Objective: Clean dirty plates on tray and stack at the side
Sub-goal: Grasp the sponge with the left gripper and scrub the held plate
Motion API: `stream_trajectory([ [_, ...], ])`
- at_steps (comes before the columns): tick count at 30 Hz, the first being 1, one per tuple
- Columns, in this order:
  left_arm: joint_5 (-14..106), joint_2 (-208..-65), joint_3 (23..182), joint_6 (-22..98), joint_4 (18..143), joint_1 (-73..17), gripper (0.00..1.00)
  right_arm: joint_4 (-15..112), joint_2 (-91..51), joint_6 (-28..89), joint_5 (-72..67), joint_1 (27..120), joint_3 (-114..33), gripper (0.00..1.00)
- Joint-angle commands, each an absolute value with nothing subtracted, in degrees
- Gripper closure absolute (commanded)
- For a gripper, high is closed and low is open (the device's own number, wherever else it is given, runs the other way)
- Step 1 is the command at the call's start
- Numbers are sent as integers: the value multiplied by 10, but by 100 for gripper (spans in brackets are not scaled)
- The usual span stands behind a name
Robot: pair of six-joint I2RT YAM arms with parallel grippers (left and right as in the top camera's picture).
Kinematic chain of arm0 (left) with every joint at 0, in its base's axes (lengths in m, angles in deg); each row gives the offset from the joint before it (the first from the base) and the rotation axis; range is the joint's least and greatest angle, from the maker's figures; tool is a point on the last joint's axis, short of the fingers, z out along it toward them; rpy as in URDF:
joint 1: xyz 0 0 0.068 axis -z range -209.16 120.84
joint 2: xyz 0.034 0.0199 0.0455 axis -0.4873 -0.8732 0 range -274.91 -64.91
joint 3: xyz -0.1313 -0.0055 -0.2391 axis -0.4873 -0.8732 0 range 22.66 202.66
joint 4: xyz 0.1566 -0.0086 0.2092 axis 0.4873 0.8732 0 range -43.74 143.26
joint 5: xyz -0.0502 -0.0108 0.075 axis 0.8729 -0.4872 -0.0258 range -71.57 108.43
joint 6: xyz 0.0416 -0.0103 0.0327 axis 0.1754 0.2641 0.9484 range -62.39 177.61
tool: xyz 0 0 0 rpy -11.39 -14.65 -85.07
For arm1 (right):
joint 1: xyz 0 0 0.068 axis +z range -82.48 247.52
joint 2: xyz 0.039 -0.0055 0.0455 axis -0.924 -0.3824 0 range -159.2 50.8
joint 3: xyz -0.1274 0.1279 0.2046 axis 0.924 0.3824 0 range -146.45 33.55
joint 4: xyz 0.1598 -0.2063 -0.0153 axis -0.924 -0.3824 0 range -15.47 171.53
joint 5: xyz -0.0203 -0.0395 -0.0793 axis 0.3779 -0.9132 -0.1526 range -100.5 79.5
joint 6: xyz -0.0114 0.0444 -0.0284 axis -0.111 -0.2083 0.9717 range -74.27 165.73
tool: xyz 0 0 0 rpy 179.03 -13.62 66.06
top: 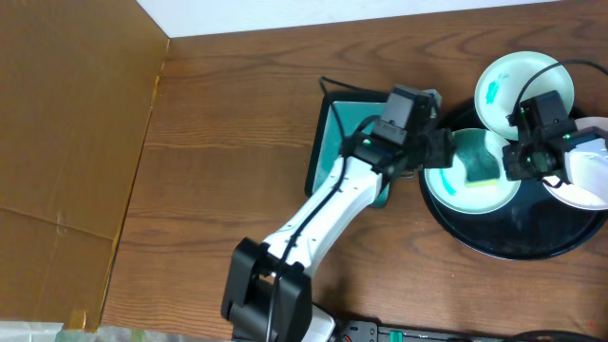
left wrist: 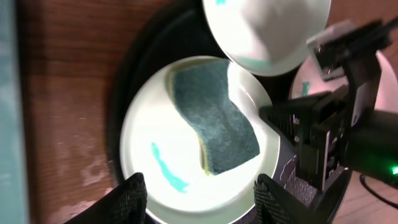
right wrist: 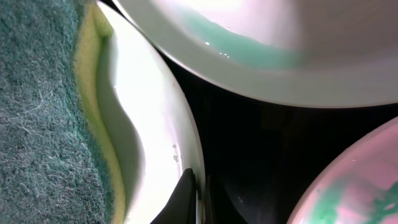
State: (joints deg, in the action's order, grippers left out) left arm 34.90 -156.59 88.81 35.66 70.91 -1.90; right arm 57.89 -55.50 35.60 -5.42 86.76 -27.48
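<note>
White sponge plate; where is it lying, and who is holding it?

It is sitting on the tray, on the tray's side nearest the left arm; the right gripper is pinching its rim from the tray's middle, fingers together on the thin edge.

And the left gripper?

Its fingers are standing apart, gripping nothing; it is hovering over the plate's rim at the tray's outer edge.

What is the coming move turning on?

On the sponge, I am judging; it is lying in the plate just ahead of the left gripper, toward the tray's middle, its long axis slanting across the line between those fingers; the left arm is the free and nearer one.

Anything hiding?

The left fingertips are running off the picture's edge, so I cannot tell whether they are touching the plate; the plate on the tray's far right is running out of the overhead view; the sponge is covering part of the plate's floor, while a teal smear is showing beside it.
</note>
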Motion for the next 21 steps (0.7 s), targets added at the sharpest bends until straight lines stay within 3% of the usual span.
stream_trajectory([
  [1, 358, -1591, 889, 359, 693, -3, 43, 578, -559, 359, -46, 863, -274, 99],
  [9, 357, -1667, 889, 279, 612, 30, 46, 578, -559, 355, -29, 863, -274, 99],
  [12, 333, -1700, 889, 236, 569, 41, 55, 577, -559, 355, -29, 863, -274, 99],
  [21, 192, -1754, 889, 112, 538, 70, 54, 577, -559, 355, -29, 863, -274, 99],
])
